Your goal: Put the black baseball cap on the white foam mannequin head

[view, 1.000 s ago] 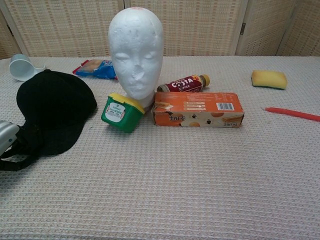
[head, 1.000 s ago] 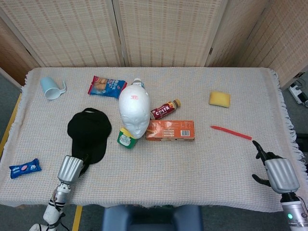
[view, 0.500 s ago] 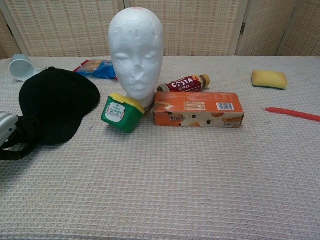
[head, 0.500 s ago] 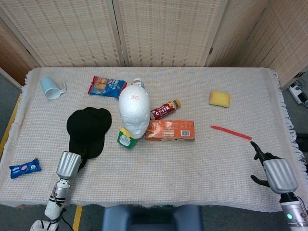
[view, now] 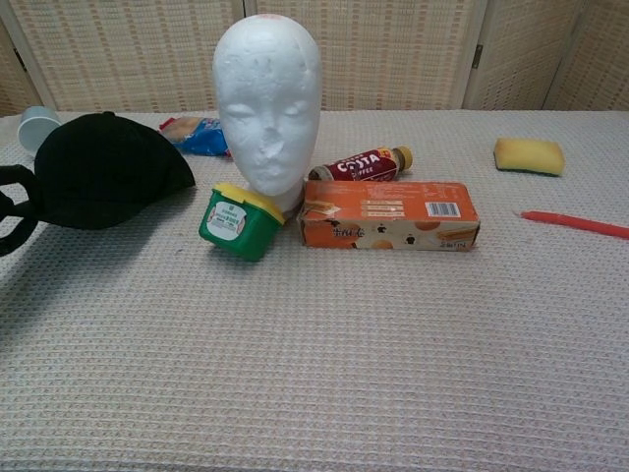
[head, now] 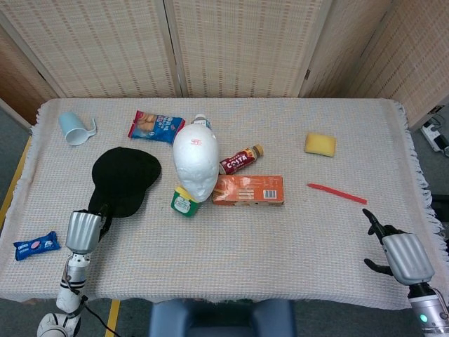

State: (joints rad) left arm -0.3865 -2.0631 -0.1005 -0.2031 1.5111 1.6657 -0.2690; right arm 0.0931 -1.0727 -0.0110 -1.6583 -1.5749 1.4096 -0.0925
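While the left hand (head: 85, 230) holds the black baseball cap (head: 125, 181) by its near edge, the cap hangs lifted off the table (head: 280, 232).
Cap sits left of the white foam mannequin head (head: 196, 162), near it, not touching; the chest view shows dark fingers (view: 12, 208) clamped on it. Right hand (head: 400, 254) at the table's near right edge, fingers apart, holding nothing.

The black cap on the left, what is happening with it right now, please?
The robot's left hand grips the black baseball cap by its near edge and holds it lifted off the table, as the chest view shows. The white foam mannequin head stands bare beside it, so the cap is not yet on. The right hand hovers at the table's near right corner, holding nothing.
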